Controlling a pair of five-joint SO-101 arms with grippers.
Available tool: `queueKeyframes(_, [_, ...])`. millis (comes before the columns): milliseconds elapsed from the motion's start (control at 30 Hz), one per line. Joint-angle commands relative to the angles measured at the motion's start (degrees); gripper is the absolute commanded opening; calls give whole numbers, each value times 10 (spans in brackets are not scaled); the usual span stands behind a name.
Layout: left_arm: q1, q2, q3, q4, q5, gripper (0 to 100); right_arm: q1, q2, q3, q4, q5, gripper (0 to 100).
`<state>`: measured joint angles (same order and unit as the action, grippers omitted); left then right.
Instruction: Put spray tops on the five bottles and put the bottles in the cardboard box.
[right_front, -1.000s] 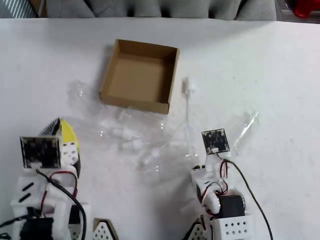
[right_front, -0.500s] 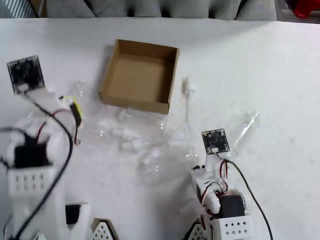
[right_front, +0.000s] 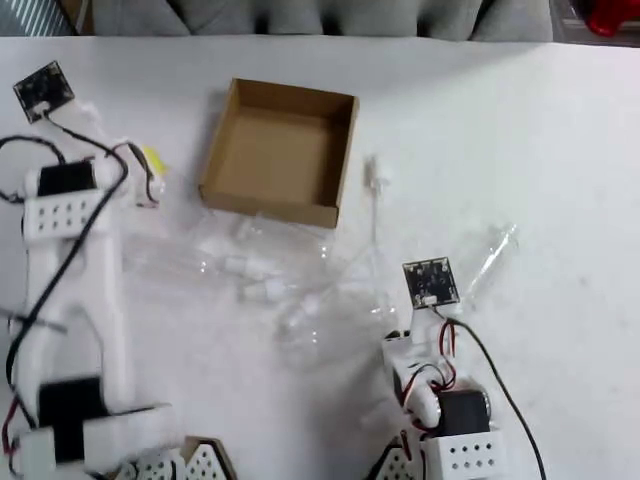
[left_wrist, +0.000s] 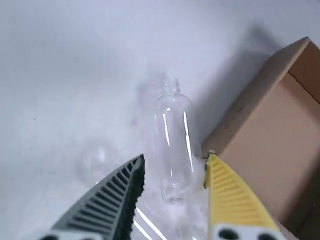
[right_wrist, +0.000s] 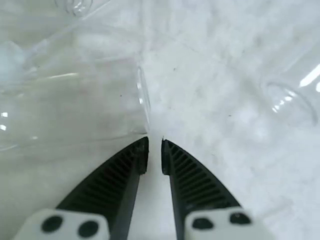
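My left gripper (left_wrist: 174, 169) is open, its grey and yellow fingers pointing at a clear, capless bottle (left_wrist: 172, 142) that lies just beyond the tips, beside the cardboard box (left_wrist: 272, 145). From above, the left gripper (right_front: 148, 175) hovers left of the empty box (right_front: 280, 150). Several clear bottles (right_front: 255, 268) lie in front of the box, and another bottle (right_front: 492, 255) lies to the right. A white spray top (right_front: 376, 178) with a long tube rests right of the box. My right gripper (right_wrist: 154, 150) is shut and holds nothing, low over the table between two bottles (right_wrist: 75, 105) (right_wrist: 295, 92).
The right arm (right_front: 440, 400) sits folded near the front edge. The left arm (right_front: 75, 260) stretches along the table's left side. White tabletop (right_front: 520, 130) lies bare at the back right. Grey cushions line the far edge.
The left arm has swung up from the front edge to the far left, bringing its gripper beside the box. The right arm has kept still.
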<state>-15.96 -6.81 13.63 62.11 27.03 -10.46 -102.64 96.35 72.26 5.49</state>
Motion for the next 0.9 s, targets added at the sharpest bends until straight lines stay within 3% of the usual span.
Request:
queueKeyframes(0, [-12, 80, -89, -12, 13, 199, 8, -6, 5, 3, 6, 20])
queueKeyframes(500, [16, 295, -234, -11, 18, 203, 7, -5, 5, 3, 6, 20])
queueKeyframes(633, [15, 321, -237, -11, 69, 206, 7, -5, 5, 3, 6, 20])
queueKeyframes(867, [-3, 345, -237, -11, 121, 301, 7, -5, 5, 3, 6, 20])
